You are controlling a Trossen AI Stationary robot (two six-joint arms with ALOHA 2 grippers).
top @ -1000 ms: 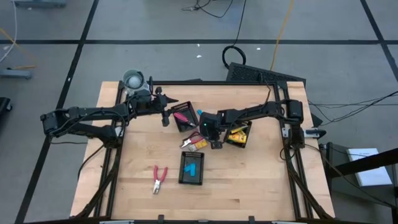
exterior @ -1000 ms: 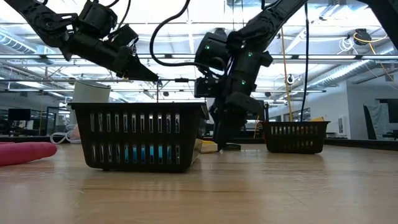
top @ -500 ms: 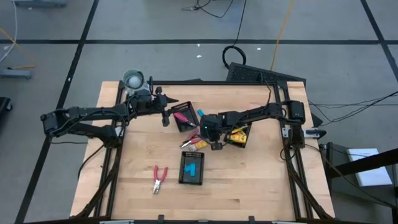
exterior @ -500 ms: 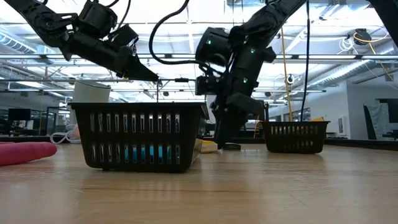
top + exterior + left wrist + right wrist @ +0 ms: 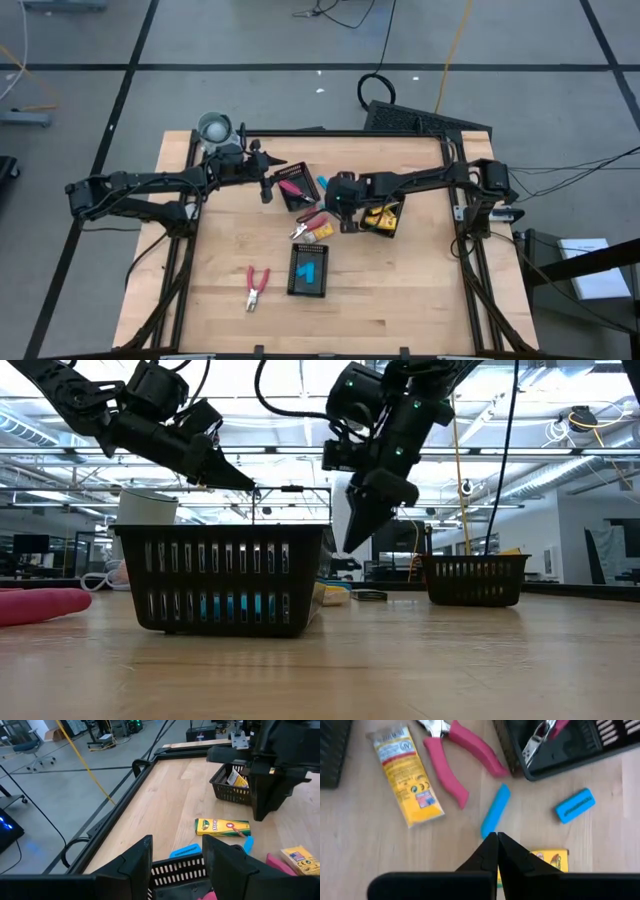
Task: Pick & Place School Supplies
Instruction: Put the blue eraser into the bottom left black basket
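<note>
My right gripper (image 5: 496, 836) (image 5: 355, 540) is shut on nothing and hangs above loose supplies on the table: two light-blue pieces (image 5: 495, 810) (image 5: 575, 805), a yellow block (image 5: 410, 780), another yellow block (image 5: 550, 860) and red-handled pliers (image 5: 455, 755). My left gripper (image 5: 175, 857) (image 5: 266, 182) stands open and empty in the air beside the far black basket (image 5: 298, 190), which holds red pliers. More red pliers (image 5: 257, 288) lie near the front left. A black basket (image 5: 309, 270) at the centre front holds blue pieces.
A third black basket (image 5: 383, 216) with yellow blocks sits just right of my right gripper. A grey-white cup (image 5: 213, 127) stands at the far left corner. A black frame rail (image 5: 340, 132) runs along the table's far edge. Bare wood lies along the front edge.
My right gripper has gone up from the table beside the yellow block near the middle and now hangs clear above the loose supplies, tipped less steeply downward. The supplies on the table lie where they were.
</note>
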